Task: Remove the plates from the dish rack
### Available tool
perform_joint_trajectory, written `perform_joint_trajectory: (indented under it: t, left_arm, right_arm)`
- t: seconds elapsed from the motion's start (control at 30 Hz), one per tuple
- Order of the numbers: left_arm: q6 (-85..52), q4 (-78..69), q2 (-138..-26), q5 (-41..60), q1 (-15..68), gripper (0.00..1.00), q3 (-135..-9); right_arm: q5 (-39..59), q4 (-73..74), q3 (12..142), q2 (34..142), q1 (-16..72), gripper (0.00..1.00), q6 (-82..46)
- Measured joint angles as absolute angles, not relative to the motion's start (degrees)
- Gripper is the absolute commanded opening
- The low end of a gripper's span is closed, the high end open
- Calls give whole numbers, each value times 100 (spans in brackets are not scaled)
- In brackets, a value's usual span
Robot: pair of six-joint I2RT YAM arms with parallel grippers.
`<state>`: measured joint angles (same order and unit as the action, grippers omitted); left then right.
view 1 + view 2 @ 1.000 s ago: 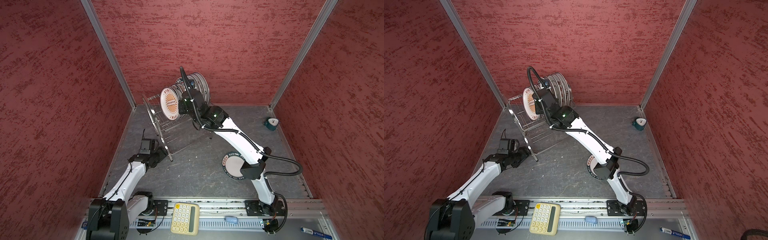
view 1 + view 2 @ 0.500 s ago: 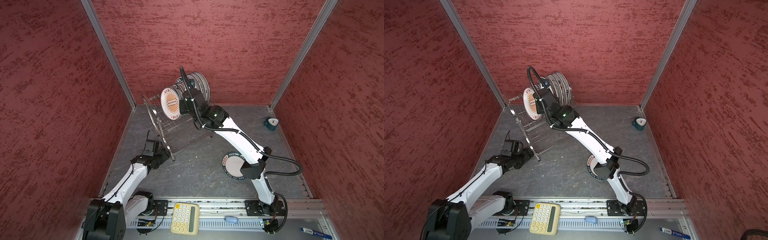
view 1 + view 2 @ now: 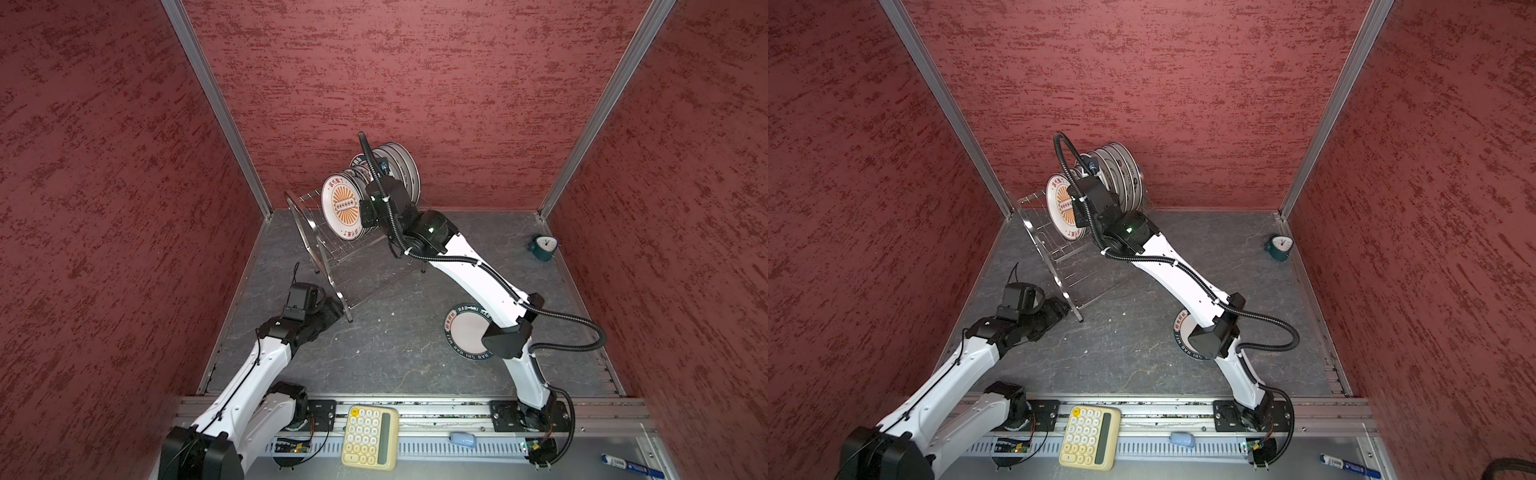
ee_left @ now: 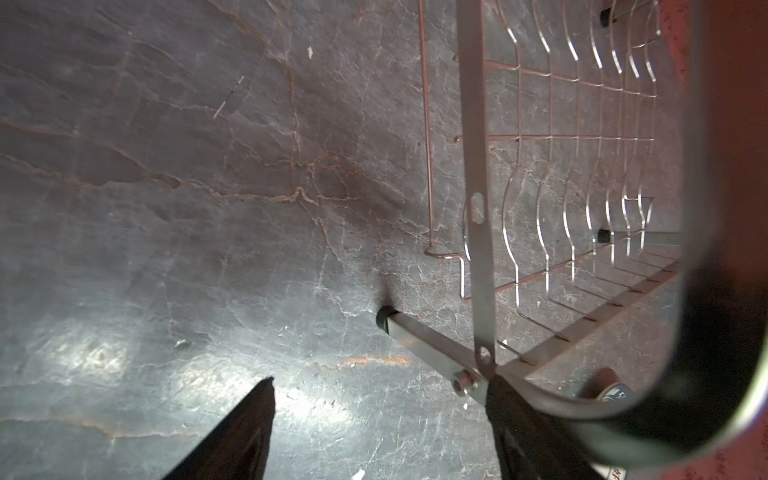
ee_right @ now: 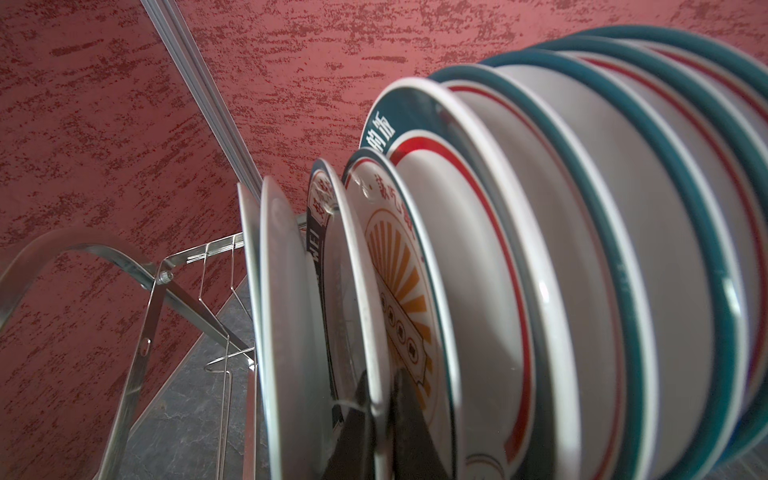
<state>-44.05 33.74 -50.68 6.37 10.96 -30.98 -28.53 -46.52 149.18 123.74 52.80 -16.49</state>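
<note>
The dish rack (image 3: 320, 245) (image 3: 1054, 249) stands at the back left, with several plates upright on its top shelf. The front plate (image 3: 344, 203) (image 3: 1061, 203) has an orange sunburst. Behind it stands a plate with a dark lettered rim (image 5: 322, 232), then another sunburst plate (image 5: 399, 286), then several teal-rimmed plates (image 5: 623, 208). My right gripper (image 5: 380, 395) is shut on the rim of the dark-rimmed plate, one finger on each face. One more plate (image 3: 467, 332) (image 3: 1181, 328) lies flat on the table under the right arm. My left gripper (image 3: 334, 307) (image 4: 380, 382) is open at the rack's front foot (image 4: 386, 320), one finger against the frame.
A teal alarm clock (image 3: 543, 246) stands at the back right. On the front rail lie a yellow calculator (image 3: 370, 438), a small blue object (image 3: 462, 439) and a marker (image 3: 627, 473). Red walls close in the left, back and right sides.
My left gripper has shifted a little toward the rack's front foot and its jaws have widened. The right arm has stayed almost still among the plates.
</note>
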Motion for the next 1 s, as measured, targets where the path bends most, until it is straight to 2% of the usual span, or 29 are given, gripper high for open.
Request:
perform_joint_trajectory:
  t: [1.0]
  left_arm:
    - [-4320, 3905, -4827, 755, 958, 84, -3282]
  right_arm:
    - [-3341, -4329, 14761, 12331, 5369, 0, -1210]
